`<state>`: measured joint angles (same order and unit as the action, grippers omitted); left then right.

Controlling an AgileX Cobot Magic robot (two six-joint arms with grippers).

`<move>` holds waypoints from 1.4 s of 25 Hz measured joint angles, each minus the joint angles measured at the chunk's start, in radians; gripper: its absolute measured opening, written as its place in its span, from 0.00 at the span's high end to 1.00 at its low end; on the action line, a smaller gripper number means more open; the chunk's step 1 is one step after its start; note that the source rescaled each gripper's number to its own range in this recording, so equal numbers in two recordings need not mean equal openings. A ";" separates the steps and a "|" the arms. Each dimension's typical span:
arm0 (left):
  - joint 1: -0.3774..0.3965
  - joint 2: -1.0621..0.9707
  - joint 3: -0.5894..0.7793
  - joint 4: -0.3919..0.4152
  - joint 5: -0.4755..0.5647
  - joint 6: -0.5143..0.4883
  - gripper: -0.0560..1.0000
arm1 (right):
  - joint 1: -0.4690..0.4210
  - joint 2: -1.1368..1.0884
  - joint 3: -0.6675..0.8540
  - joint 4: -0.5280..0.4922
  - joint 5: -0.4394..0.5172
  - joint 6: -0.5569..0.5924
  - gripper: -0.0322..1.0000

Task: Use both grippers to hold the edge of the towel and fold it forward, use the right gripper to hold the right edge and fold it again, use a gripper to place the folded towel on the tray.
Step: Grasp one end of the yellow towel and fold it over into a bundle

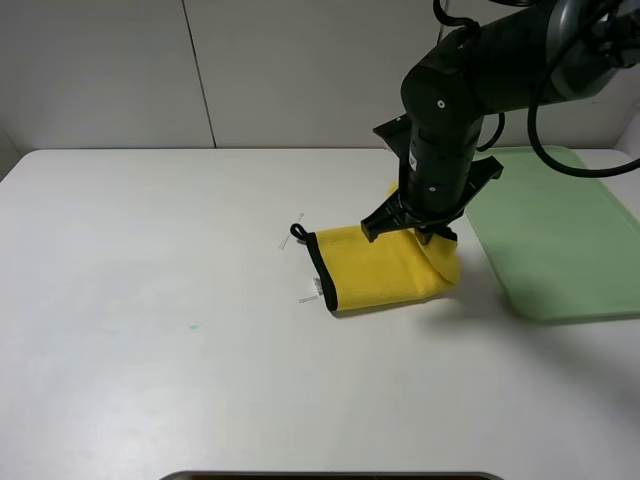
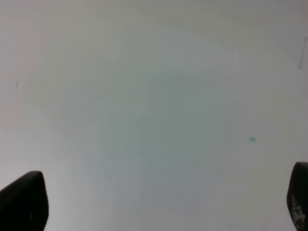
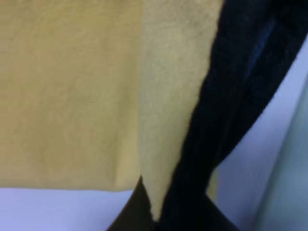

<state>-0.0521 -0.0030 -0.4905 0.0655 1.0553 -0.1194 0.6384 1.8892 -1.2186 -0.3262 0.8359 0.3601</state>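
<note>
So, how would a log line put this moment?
step: second fold | right pincer: shut on towel, right edge | left pincer: open above table | tray: towel not on it

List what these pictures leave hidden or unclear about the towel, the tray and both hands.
Right black robot hand: exterior high, fingertips hidden behind its own body; right wrist view blurred.
Left black robot hand: only fingertip corners in left wrist view; absent from exterior high.
Pale green plastic tray: cut by the exterior high view's right edge.
Yellow plush towel: right end covered by that right hand.

Robot lab setup, bare white table (image 1: 150, 300), plain pale wall panels (image 1: 300, 70)
</note>
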 joint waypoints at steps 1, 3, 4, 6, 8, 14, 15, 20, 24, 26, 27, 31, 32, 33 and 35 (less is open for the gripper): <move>0.000 0.000 0.000 0.000 0.000 0.000 0.00 | 0.005 0.000 0.000 0.016 -0.006 0.000 0.92; 0.000 0.000 0.000 0.000 0.000 0.000 0.00 | 0.015 0.000 0.000 0.048 -0.022 0.000 0.92; 0.000 0.000 0.000 0.000 0.000 0.000 0.00 | 0.018 0.000 0.000 0.066 -0.030 0.000 0.92; 0.000 0.000 0.000 0.000 0.000 0.000 0.00 | 0.023 0.000 0.000 0.101 -0.048 0.000 0.92; 0.000 0.000 0.000 0.000 0.000 0.000 0.00 | 0.025 0.000 0.000 0.136 -0.067 0.000 0.92; 0.000 0.000 0.000 0.000 0.000 0.000 0.00 | 0.025 0.000 0.000 0.197 -0.116 0.002 0.92; 0.000 0.000 0.000 0.000 0.000 0.000 0.00 | 0.025 0.000 0.000 0.207 -0.120 0.003 0.92; 0.000 0.000 0.000 0.000 0.000 0.000 0.00 | 0.025 0.000 0.000 0.248 -0.126 0.001 0.92; 0.000 0.000 0.000 0.000 0.000 0.000 0.00 | 0.025 0.000 0.000 0.253 -0.126 0.000 0.92; 0.000 0.000 0.000 0.000 0.000 0.000 0.00 | 0.025 0.000 0.000 0.253 -0.126 0.000 0.92; 0.000 0.000 0.000 0.000 0.000 0.000 0.00 | 0.025 0.000 0.000 0.253 -0.126 0.000 0.92; 0.000 0.000 0.000 0.000 0.000 0.000 0.00 | 0.025 0.000 0.000 0.256 -0.126 -0.016 0.92; 0.000 0.000 0.000 0.000 0.000 0.000 0.00 | 0.025 0.000 0.000 0.257 -0.126 -0.019 0.91; 0.000 0.000 0.000 0.000 0.000 0.000 0.00 | 0.025 0.000 0.000 0.260 -0.126 -0.020 0.86; 0.000 0.000 0.000 0.000 0.000 0.000 0.00 | 0.025 0.000 0.000 0.269 -0.126 -0.020 0.54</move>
<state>-0.0521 -0.0030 -0.4905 0.0655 1.0553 -0.1194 0.6637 1.8892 -1.2186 -0.0569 0.7097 0.3401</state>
